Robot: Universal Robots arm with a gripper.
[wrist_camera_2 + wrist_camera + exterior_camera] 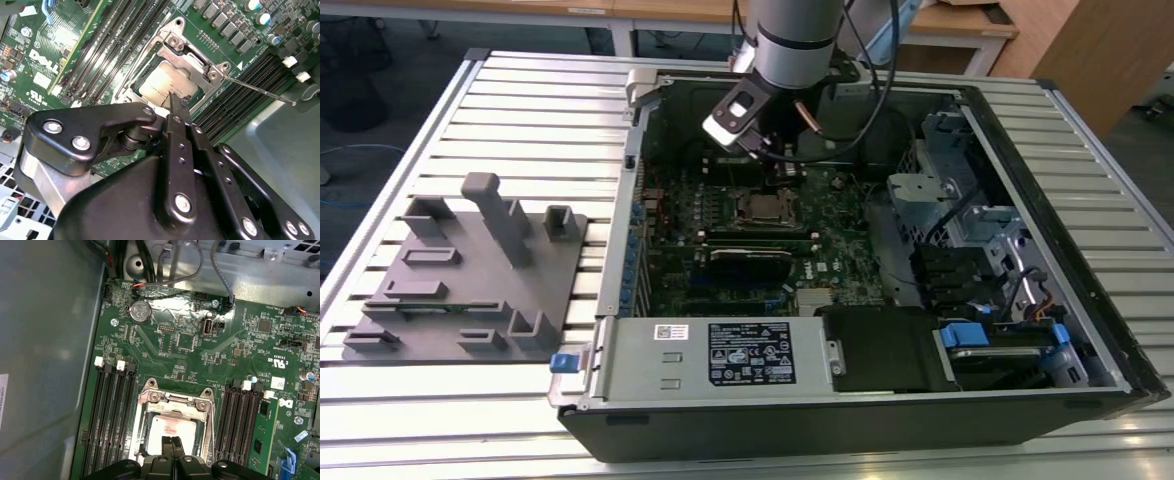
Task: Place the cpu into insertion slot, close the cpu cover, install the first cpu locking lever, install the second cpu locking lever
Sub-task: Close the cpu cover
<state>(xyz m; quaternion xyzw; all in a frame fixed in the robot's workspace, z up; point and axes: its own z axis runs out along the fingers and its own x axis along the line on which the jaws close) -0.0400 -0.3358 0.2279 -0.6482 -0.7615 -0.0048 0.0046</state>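
Note:
The cpu (169, 429) lies in the insertion slot (761, 207), its silver-grey top (159, 82) showing through the cut-out. The cpu cover (172, 402) is a silvery frame lying down over the slot, and it frames the chip in both wrist views. One thin locking lever (257, 90) sticks out sideways from a corner of the socket. My gripper (172, 442) is shut with nothing between its fingers. Its narrow tip (175, 102) hangs right over the cover's edge nearest it. In the exterior view the gripper (777, 152) hangs above the board just behind the socket.
Long black memory slots (112, 415) flank the socket on both sides. The open computer case has a grey labelled box (720, 355) at the front and a drive cage (987, 240) on the exterior view's right. A grey fixture plate (467, 280) lies on the slatted table.

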